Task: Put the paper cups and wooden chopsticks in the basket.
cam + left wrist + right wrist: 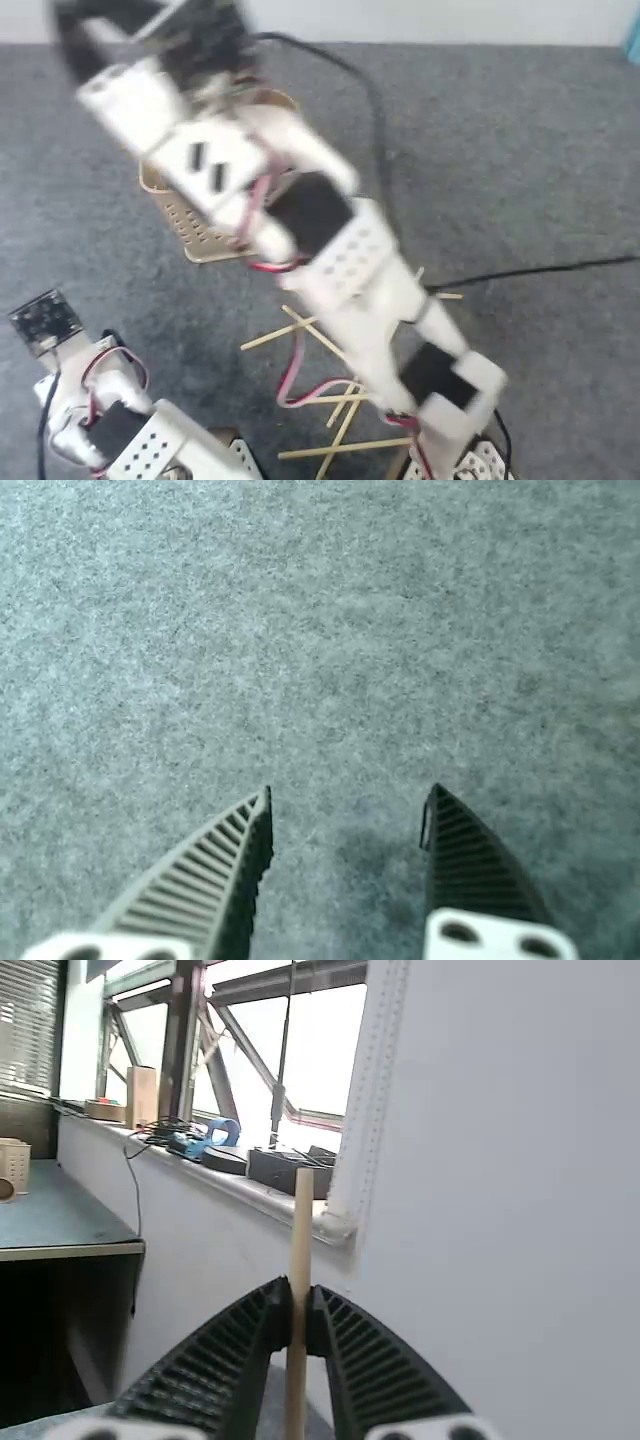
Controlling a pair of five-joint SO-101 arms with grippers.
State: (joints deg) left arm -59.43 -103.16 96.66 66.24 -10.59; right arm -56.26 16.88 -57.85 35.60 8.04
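Observation:
My right gripper [300,1305] is shut on one wooden chopstick [301,1230], which stands up between its fingers; the gripper is raised and faces a wall and windows. In the high view that arm [330,250] stretches from the near right up over the tan perforated basket [185,228] and hides much of it. Several more chopsticks [335,450] lie scattered on the grey carpet beside the arm's base. My left gripper [350,805] is open, low over bare carpet, with nothing between its fingers. The left arm [110,425] sits at the near left corner.
A black cable [540,268] runs across the carpet from the right edge toward the raised arm. Grey carpet [520,150] lies open at the far right and between the basket and the left arm.

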